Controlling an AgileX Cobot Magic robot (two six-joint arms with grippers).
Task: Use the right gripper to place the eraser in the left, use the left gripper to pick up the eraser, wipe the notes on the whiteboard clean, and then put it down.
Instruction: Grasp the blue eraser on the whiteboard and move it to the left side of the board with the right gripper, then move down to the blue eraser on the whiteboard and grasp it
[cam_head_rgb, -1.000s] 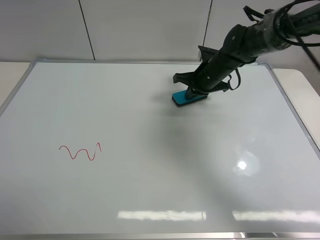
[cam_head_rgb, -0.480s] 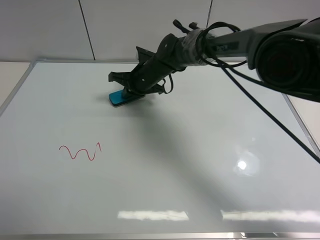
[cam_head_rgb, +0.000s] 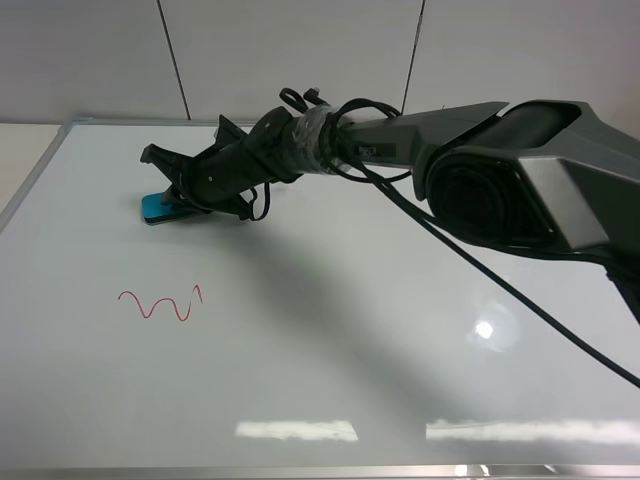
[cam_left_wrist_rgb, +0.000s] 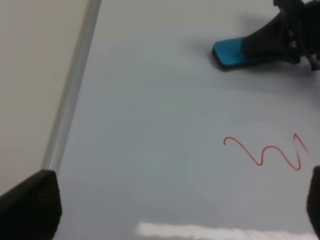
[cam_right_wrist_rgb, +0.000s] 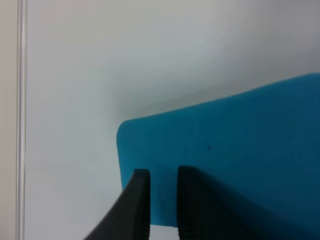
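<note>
Right now my right gripper (cam_head_rgb: 178, 200) presses on the eraser (cam_head_rgb: 152, 208) on the whiteboard (cam_head_rgb: 380, 340) near its left edge, apart from the notes (cam_head_rgb: 160, 303). My left gripper (cam_left_wrist_rgb: 170, 210) hangs spread wide above the board.

The turquoise eraser (cam_head_rgb: 154, 208), a rounded block with a thin dark underside, sits slightly tilted near the far left corner of the glossy, silver-framed whiteboard (cam_head_rgb: 330, 360). The right gripper (cam_head_rgb: 178, 200) presses on it with nearly closed black fingers, and contact with the board cannot be told. The notes (cam_head_rgb: 160, 303), a short red wavy squiggle, lie unwiped on the whiteboard nearer its front than the eraser and well apart from it, while the left gripper (cam_left_wrist_rgb: 175, 200) hangs over the whiteboard's left side with fingers spread wide.
</note>
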